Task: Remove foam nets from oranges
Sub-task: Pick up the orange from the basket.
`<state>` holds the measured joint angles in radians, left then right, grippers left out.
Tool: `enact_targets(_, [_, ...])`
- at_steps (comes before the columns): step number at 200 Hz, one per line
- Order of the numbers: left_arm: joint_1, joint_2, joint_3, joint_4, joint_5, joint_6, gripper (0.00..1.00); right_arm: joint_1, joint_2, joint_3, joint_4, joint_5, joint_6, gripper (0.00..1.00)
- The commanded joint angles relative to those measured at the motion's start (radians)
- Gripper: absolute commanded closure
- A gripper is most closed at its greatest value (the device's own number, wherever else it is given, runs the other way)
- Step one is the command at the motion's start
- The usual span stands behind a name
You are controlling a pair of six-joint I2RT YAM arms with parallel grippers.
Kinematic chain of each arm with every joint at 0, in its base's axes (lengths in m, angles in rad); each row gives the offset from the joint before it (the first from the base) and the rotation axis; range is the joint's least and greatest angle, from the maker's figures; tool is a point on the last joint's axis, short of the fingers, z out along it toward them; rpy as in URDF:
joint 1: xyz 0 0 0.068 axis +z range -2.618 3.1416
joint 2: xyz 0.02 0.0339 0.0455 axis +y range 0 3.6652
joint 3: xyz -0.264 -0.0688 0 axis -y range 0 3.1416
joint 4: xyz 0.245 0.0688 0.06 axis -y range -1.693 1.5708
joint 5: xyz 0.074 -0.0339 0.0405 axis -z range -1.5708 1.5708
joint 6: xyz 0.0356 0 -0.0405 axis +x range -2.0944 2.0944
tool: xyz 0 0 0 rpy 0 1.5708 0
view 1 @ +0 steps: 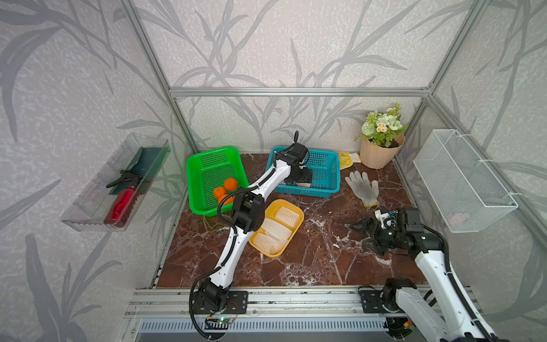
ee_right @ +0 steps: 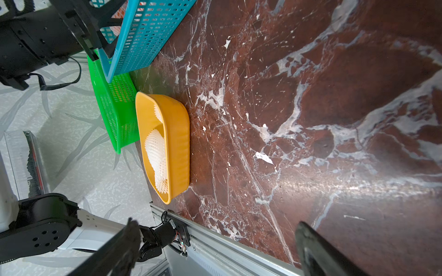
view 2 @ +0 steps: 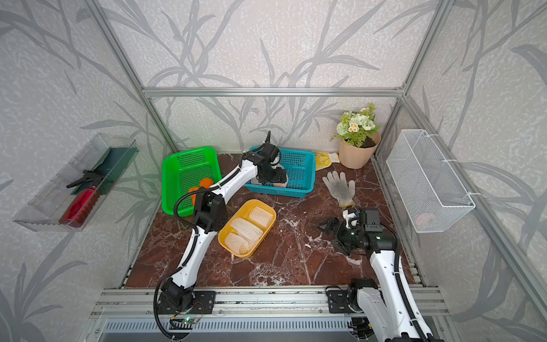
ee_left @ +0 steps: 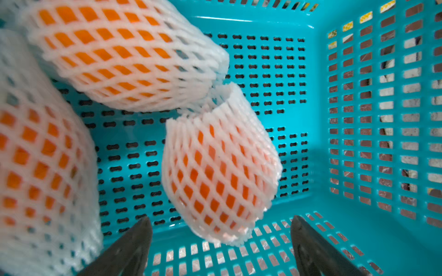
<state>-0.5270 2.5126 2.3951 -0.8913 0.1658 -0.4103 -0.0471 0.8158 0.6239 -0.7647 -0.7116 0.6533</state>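
Stock as I count it.

**Left fingers** [ee_left: 129, 246]: down inside the teal basket [ee_left: 358, 71] at the back centre of the counter [view 1: 325, 254]. They are spread wide, with nothing between them and touching no net.

**Right fingers** [ee_right: 315, 251]: spread wide and empty, hovering over bare counter, well apart from all three containers.

**Green basket** [view 1: 207, 168]: back left. It holds bare oranges [view 1: 226, 191]. Three show in a top view, but my left arm covers part of the basket floor, so there may be more.

**Yellow tray** [ee_right: 177, 143]: just in front of the green basket. It holds three empty foam nets [view 1: 276, 229], lying flat side by side. Three nets against three bare fruits, so the tally agrees.

**Teal basket, contents**: the left wrist view shows three netted oranges.
- One [ee_left: 220, 176] lies directly ahead of my left fingers.
- One [ee_left: 119, 55] is touching it at the net's end.
- One [ee_left: 35, 167] is close to the camera, blurred and cut by the frame.

On each, orange skin shows through the white mesh. I cannot tell whether others lie out of view.

**Reckoning**: roughly half done, I judge. Three are stripped and sorted, and at least three are left in their sleeves. The step in hand looks like closing on the nearest netted orange to lift it out of the basket, so that both sets of fingers can part fruit from net.
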Motion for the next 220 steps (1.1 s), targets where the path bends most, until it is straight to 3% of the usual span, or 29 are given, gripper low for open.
enact_targets(1, [0.007, 0.056, 0.064, 0.004, 0.016, -0.037, 0.1, -0.003, 0.005, 0.013, 0.003, -0.022, -0.009, 0.01])
enact_targets(42, [0.01, 0.111, 0.096, 0.026, 0.017, -0.038, 0.14, -0.003, -0.006, 0.022, -0.011, -0.016, -0.009, 0.01])
enact_targets(72, [0.014, 0.118, 0.107, 0.043, 0.011, -0.023, 0.4, -0.003, -0.013, 0.027, -0.018, -0.015, -0.009, 0.01])
enact_targets(98, [0.016, 0.086, 0.113, 0.043, 0.02, 0.024, 0.48, -0.003, -0.022, 0.027, -0.02, -0.011, -0.009, 0.01])
enact_targets(134, [0.015, -0.01, 0.096, 0.014, 0.024, 0.121, 0.51, -0.002, -0.029, 0.026, -0.013, -0.01, -0.009, 0.01])
enact_targets(187, [-0.007, -0.236, -0.042, 0.032, 0.03, 0.288, 0.52, -0.003, -0.015, 0.039, -0.004, -0.009, -0.009, 0.01])
enact_targets(220, [-0.064, -0.37, -0.146, 0.041, 0.06, 0.408, 0.52, -0.004, 0.007, 0.069, -0.005, -0.004, -0.039, 0.01])
